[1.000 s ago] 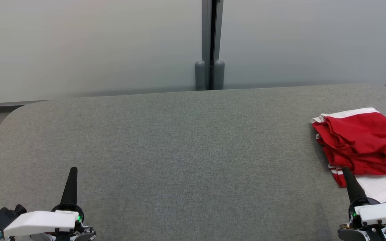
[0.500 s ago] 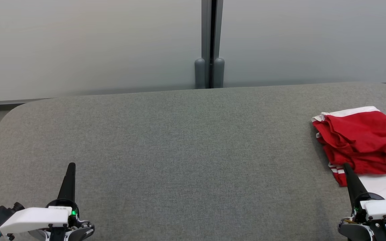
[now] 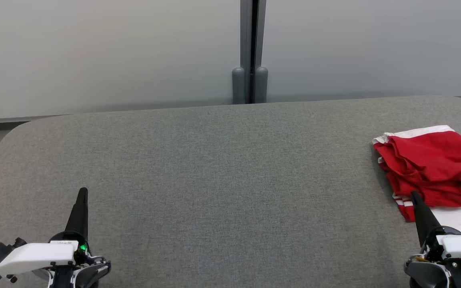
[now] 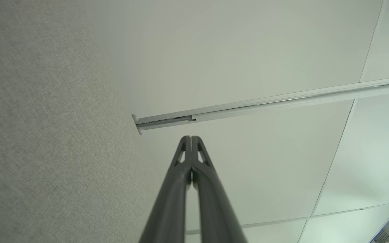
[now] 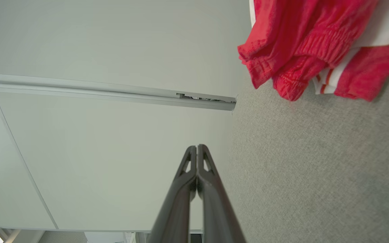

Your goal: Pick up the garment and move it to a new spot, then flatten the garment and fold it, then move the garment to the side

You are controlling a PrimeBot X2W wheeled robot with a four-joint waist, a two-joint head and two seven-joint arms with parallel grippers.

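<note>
red garment [image 3: 434,168] lies bunched at right edge of grey surface [image 3: 214,180], long axis unclear; left tool [image 3: 82,192] and right tool [image 3: 414,195] closed, empty.

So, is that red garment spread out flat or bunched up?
Bunched up: the red garment lies in rumpled, overlapping layers on the grey surface.

That crumpled red-and-white cloth garment [image 3: 434,164] is looking soft, while the grey woven-fabric tabletop [image 3: 214,180] is coming across matt and coarse.
</note>
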